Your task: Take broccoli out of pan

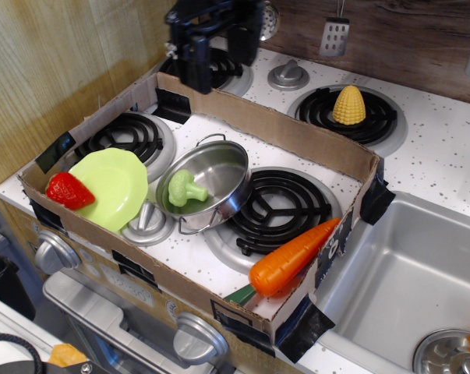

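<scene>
The pale green broccoli [185,188] lies inside the shiny steel pan [222,166], which sits tilted in the middle of the cardboard tray on the toy stove. My black gripper [219,54] hangs above the back left burner, well behind and above the pan. Its two fingers [194,64] stand apart, open and empty.
A cardboard tray wall [281,128] rings the front burners. A lime-green plate [114,185] with a red strawberry [68,191] lies left of the pan. An orange carrot [291,256] lies at the tray's front right. A yellow corn [348,105] stands on the back right burner. A sink [406,288] is at right.
</scene>
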### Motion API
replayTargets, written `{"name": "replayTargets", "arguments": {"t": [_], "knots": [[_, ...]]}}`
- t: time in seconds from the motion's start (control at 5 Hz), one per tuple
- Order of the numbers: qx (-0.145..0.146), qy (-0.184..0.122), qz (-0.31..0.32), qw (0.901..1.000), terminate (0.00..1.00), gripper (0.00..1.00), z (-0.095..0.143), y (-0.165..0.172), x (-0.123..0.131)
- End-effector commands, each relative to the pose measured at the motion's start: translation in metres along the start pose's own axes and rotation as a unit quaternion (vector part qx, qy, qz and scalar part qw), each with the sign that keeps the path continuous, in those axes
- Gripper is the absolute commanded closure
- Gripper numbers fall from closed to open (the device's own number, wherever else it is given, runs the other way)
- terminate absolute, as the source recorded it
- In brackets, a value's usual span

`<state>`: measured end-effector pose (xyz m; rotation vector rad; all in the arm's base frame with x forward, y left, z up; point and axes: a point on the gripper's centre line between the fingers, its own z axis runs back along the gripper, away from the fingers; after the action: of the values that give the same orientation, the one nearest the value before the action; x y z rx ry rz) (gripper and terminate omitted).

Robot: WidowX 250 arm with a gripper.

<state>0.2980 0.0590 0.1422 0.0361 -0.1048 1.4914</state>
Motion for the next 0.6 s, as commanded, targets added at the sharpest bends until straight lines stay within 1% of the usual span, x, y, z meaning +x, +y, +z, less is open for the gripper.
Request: {"name": "replayTargets", "arguments": {"t": [0.0,0.2,0.4], "knots": [[-0.042,-0.037,0.073,0.9958,0.00,0.00,0.007,0.010,0.024],[-0.050,-0.044,0.098,0.9930,0.00,0.00,-0.001,0.017,0.025],[-0.042,-0.029,0.122,0.9913,0.00,0.00,-0.017,0.029,0.020]]}}
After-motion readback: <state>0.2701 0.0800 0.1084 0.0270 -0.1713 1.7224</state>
